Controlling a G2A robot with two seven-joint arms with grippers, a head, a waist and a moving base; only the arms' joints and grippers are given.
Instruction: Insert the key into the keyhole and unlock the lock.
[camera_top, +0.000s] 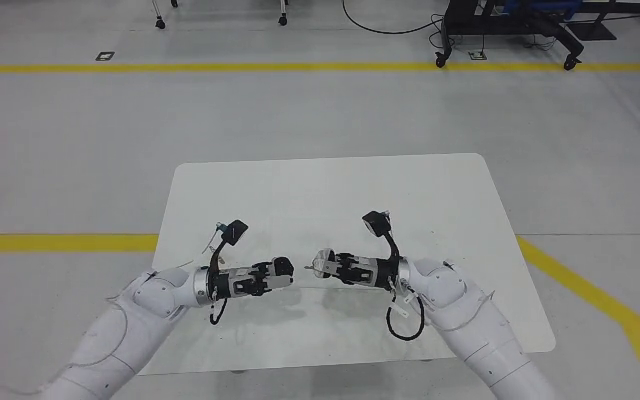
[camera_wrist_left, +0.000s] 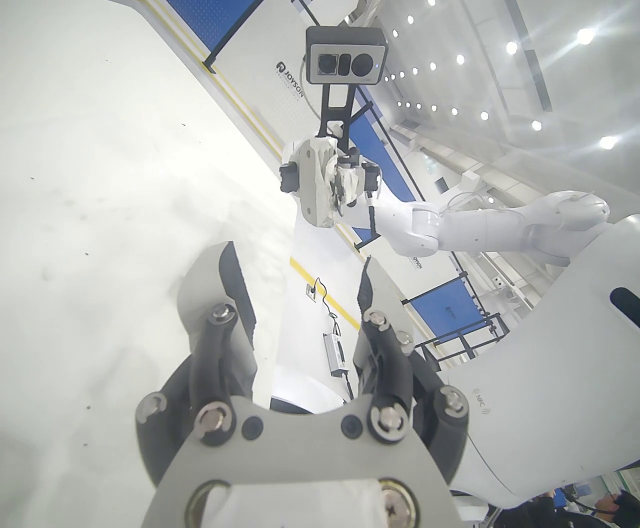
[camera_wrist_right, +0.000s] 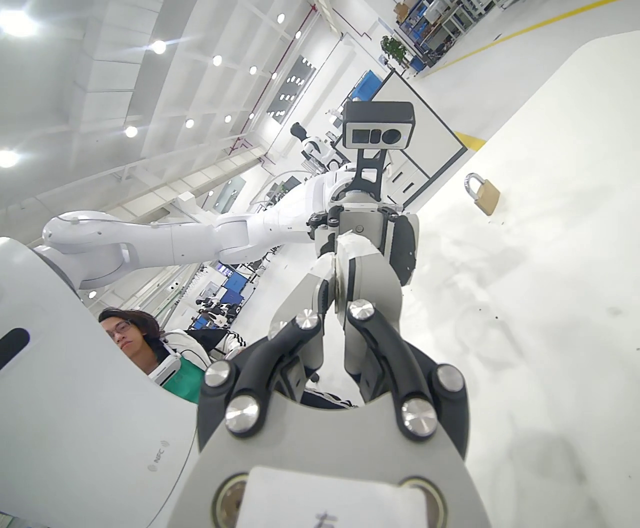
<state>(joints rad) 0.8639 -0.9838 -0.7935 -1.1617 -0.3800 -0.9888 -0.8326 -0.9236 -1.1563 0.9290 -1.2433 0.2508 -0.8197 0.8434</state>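
Basically early stage: left gripper (camera_wrist_left: 297, 255) fingers are spread with nothing between them; right gripper (camera_wrist_right: 342, 260) fingers are pressed together, and I can't tell whether a key is pinched there. Both hang tip to tip, near each other, over the front-centre of the tabletop (camera_top: 420, 190). The lock (camera_wrist_right: 482, 194) lies on the tabletop beyond the left gripper, toward the left edge, shackle apparently closed, untouched. My read: insertion and turn both not yet done. Bare room toward far and right edges; little margin by the lock.
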